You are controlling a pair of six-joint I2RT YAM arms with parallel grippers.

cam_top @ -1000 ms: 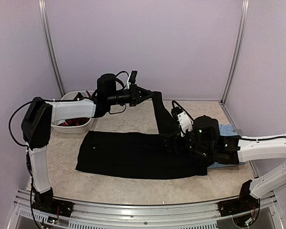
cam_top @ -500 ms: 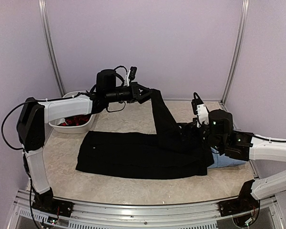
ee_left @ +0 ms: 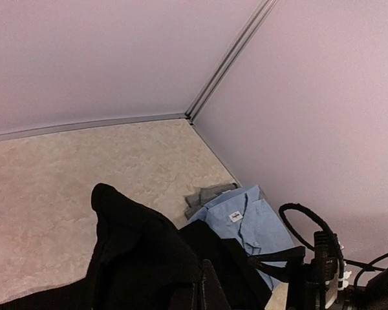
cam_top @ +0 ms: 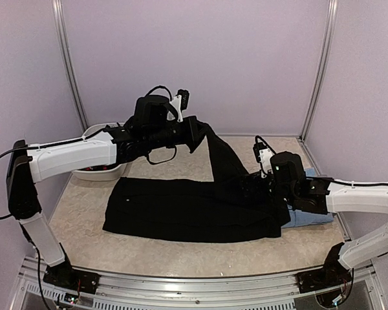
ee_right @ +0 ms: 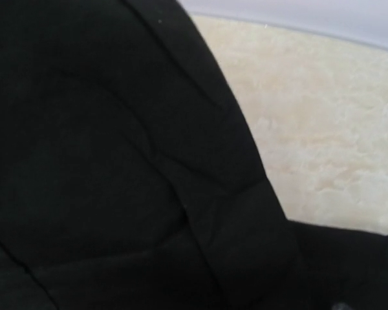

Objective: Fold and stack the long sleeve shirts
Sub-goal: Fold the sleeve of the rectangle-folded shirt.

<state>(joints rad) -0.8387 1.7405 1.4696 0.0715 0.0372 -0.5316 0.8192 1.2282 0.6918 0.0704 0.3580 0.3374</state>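
On the speckled beige table (cam_top: 181,258) the plain black long-sleeved shirt (cam_top: 174,210) lies spread mid-fold, the right gripper (cam_top: 247,187) low at its shoulder with fingers wide apart, the left gripper (cam_top: 195,131) clamped on the raised sleeve (cam_top: 223,158) that likely folds across next, a folded light blue shirt (cam_top: 310,218) crowding the right edge, a white plastic tub (cam_top: 107,173) beyond.

Walls (cam_top: 246,58): plain pale lilac, behind and beside the left gripper (cam_top: 197,132)
Corner posts (cam_top: 319,68): thin metal, far behind it
Tabletop (cam_top: 84,213): beige marbled, below it
Front rail (cam_top: 181,284): ribbed metal
Light: soft, even
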